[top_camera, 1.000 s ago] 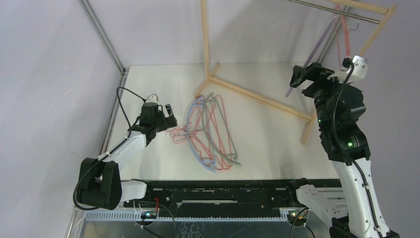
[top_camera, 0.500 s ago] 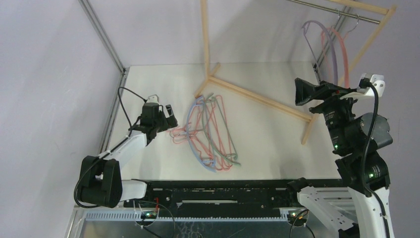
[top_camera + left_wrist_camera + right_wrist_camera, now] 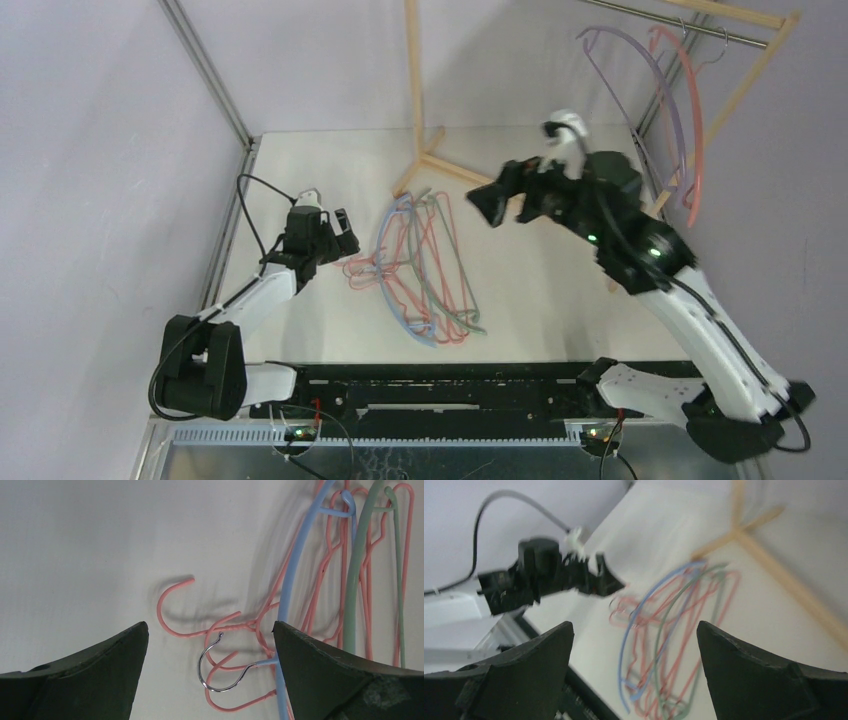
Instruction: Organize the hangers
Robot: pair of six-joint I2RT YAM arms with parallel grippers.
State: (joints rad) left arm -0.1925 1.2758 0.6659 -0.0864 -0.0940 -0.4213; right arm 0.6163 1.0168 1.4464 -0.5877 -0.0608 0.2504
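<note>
1. tangled pink wire and blue, grey-green plastic hangers [image 3: 425,270] lie mid-frame; two more hangers [image 3: 693,120] hang upper right.
2. left gripper [image 3: 210,630] and right gripper [image 3: 487,205] gape wide, empty.
3. probably light, springy, snag-prone; pinch a hook's neck.

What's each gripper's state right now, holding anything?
Left gripper: open, empty, over the hooks of the hangers.
Right gripper: open, empty, in the air.

Pink, blue and grey-green hangers [image 3: 425,272] lie tangled on the tabletop [image 3: 540,275]. A lilac hanger [image 3: 668,82] and a salmon hanger [image 3: 695,120] hang tilted at the far right.
</note>
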